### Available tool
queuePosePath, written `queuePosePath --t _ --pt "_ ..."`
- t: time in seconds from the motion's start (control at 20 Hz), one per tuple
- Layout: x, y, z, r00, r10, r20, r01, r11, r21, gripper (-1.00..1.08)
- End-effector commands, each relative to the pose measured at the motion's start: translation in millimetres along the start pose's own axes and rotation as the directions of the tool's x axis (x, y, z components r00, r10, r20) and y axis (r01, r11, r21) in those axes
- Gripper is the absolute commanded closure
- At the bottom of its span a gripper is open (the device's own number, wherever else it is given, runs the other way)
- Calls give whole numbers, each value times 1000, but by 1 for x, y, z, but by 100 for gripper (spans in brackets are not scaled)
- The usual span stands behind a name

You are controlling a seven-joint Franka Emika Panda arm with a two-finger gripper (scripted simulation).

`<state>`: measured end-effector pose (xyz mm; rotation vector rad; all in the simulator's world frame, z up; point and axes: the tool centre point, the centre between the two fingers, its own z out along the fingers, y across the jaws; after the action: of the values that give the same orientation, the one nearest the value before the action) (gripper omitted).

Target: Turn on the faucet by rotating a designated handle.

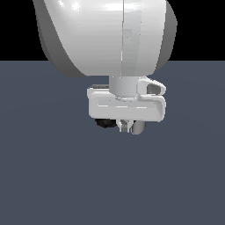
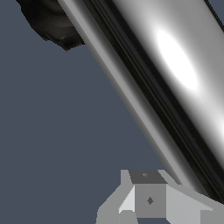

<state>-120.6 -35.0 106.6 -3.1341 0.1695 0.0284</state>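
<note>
We see the big white robot arm (image 1: 105, 35) filling the upper part of the exterior view, its gripper (image 1: 126, 126) hanging low over the dark grey-blue floor (image 1: 52, 176), far from any edge we can make out. Just beneath the hand sits the faucet (image 1: 105, 123) — only a scrap of its black ribbed base and the end of a grey metal cylinder show — with the chrome handle (image 2: 175, 65) crossing the wrist view up close, touching or nearly touching one finger (image 2: 148, 199). Whether the fingers are spread or clamped we cannot tell — the second finger is hidden.
</note>
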Motion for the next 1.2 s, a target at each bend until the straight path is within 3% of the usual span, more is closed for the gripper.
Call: queuePosePath --t 0.0,1.15 --pt "10 8 0 1000 4 -6 -4 1000 0 108" --pt "80 78 -4 1000 17 -13 -17 1000 -1 108"
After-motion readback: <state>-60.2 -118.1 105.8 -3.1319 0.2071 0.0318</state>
